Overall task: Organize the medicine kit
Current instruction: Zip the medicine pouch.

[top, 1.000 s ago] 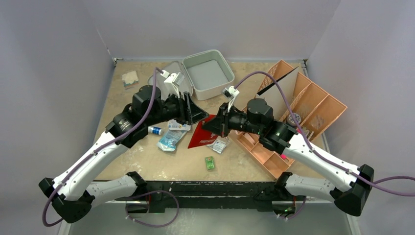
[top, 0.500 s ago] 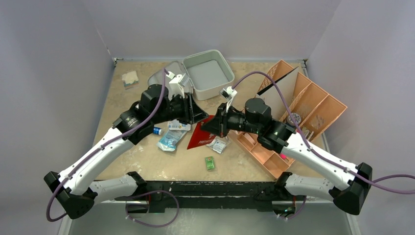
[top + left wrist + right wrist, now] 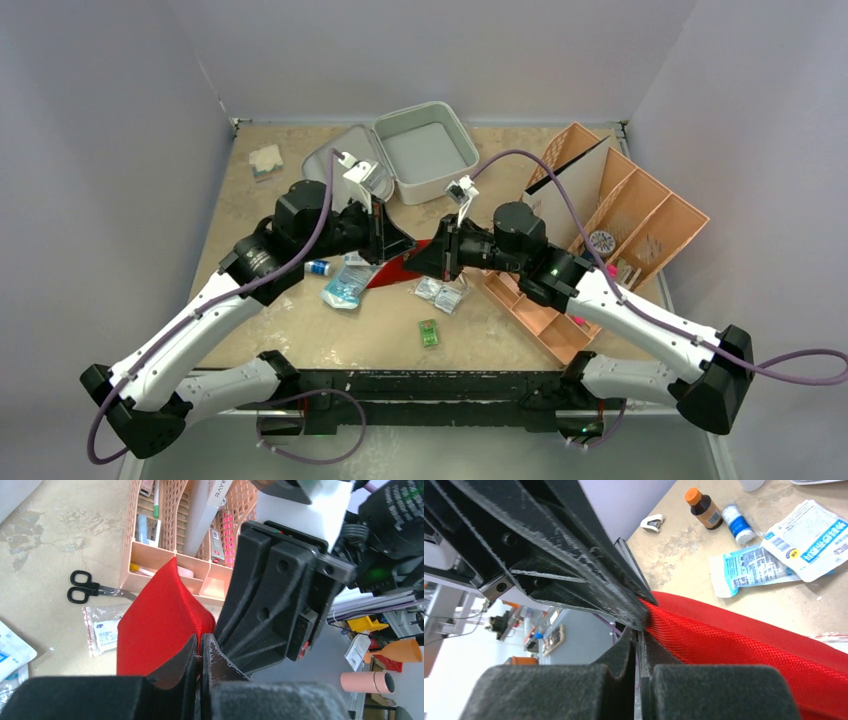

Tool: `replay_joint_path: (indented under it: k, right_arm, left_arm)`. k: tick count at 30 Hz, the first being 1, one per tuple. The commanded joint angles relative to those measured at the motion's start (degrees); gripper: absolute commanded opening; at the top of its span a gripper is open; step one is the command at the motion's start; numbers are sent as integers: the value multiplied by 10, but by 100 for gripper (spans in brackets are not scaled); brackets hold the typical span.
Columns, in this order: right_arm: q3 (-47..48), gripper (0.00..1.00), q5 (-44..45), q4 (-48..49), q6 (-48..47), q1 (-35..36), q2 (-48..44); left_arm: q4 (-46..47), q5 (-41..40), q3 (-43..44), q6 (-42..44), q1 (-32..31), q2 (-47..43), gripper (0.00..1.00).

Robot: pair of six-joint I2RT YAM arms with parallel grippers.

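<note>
The left claw is clamped on the upper edge of a red pouch, its fingers pressed together with only the woven fabric between them. The right claw pinches the same pouch from the opposite side, its jaws likewise squeezed tight on the cloth. The two claws meet tip to tip, almost touching, and the pouch hangs between them (lifted clear of the desk at that edge).

Below the pouch lie small clear bags, and nearer the arm bases is a small green packet. To the left of the pouch sit blue-and-white sachets, a small white bottle and a brown bottle with an orange cap. Black-handled scissors lie just beside the orange tray, which takes up the right side of the desk.

The medicine kit stands open at the far middle of the desk, well apart from both claws. Its grey inside faces up, and its lid lies flat to its left, partly hidden behind the left arm.
</note>
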Motion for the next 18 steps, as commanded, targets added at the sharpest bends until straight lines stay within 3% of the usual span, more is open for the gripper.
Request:
replay_joint_path:
  k: [1, 18]
  right_arm:
    - [-35, 0, 12, 42, 63, -30, -3]
    - [-113, 0, -87, 137, 146, -95, -35]
  left_arm:
    - [-1, 33, 20, 51, 1, -36, 0]
    - [5, 39, 19, 147, 9, -38, 0]
